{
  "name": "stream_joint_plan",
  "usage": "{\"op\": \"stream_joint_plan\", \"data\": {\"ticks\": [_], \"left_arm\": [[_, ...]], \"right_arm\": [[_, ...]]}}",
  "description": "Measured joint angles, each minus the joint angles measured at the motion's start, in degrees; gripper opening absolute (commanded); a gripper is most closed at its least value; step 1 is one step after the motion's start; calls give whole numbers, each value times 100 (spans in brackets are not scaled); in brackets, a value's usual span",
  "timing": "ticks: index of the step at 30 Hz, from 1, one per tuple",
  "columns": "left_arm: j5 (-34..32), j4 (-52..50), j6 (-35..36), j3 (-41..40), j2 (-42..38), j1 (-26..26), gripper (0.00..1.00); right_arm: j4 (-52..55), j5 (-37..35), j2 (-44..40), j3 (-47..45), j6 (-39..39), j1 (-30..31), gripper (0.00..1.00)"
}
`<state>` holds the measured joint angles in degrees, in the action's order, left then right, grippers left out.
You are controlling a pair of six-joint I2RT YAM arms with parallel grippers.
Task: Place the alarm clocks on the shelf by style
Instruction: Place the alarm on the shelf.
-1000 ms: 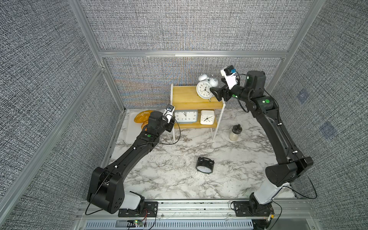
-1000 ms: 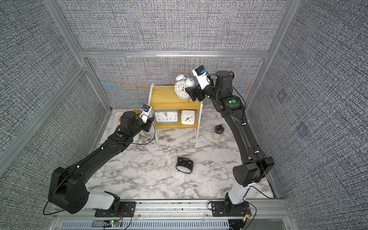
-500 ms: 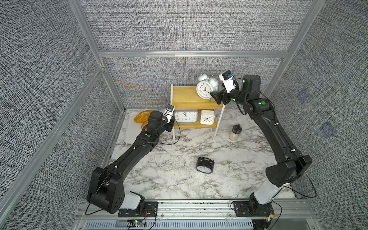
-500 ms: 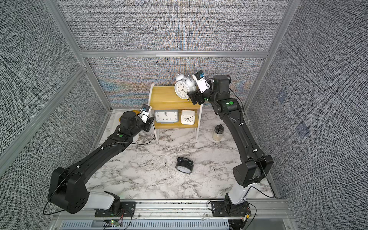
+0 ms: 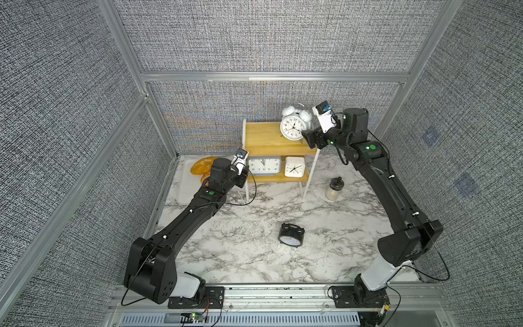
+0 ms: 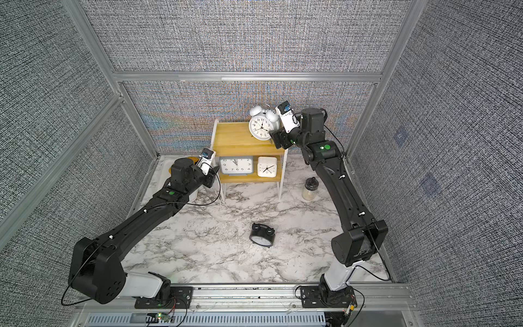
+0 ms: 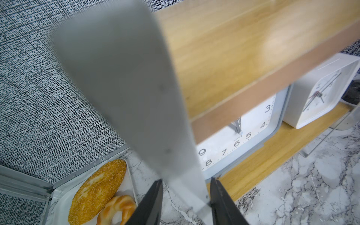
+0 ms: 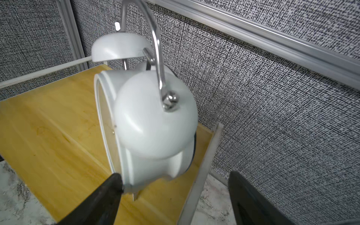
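Standing on the top board of the shelf [image 5: 263, 140], near its right end, the white twin-bell alarm clock [image 5: 294, 127] faces forward. The right gripper [image 8: 174, 181] is spread wide beside it, with one fingertip [image 8: 115, 185] touching the clock's lower front rim and the other well clear of the case. On the lower board the grey-blue rectangular clock [image 5: 264, 165] and the small white square clock [image 5: 295, 167] stand side by side. The left gripper [image 7: 186, 182] is narrowed onto the shelf's white front-left upright, which fills the gap between its fingers. Out on the marble tabletop [image 5: 240, 254], well apart from the shelf, lies the black twin-bell clock [image 5: 291, 236]. A dark-lidded jar [image 5: 334, 188] stands near the shelf's right legs.
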<state>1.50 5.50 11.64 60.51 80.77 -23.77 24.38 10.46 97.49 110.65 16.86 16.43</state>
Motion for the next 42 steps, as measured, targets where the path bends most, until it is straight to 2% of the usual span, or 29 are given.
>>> {"op": "stream_joint_plan", "data": {"ticks": [23, 32, 36, 39, 42], "left_arm": [[15, -7, -2, 0, -13, 15, 45], [28, -26, -2, 0, -31, 17, 46], [68, -63, 44, -11, -114, 33, 54], [79, -184, 173, -11, -227, 52, 74], [168, -393, 186, -9, -365, 59, 80]], "right_arm": [[-160, -546, -151, -273, 17, -74, 89], [-232, -470, -271, -424, 15, -101, 89], [-341, -116, -570, -782, 44, -101, 90], [-448, 57, -848, -1093, 98, -101, 91], [-619, 101, -1158, -1464, 98, -101, 91]]}}
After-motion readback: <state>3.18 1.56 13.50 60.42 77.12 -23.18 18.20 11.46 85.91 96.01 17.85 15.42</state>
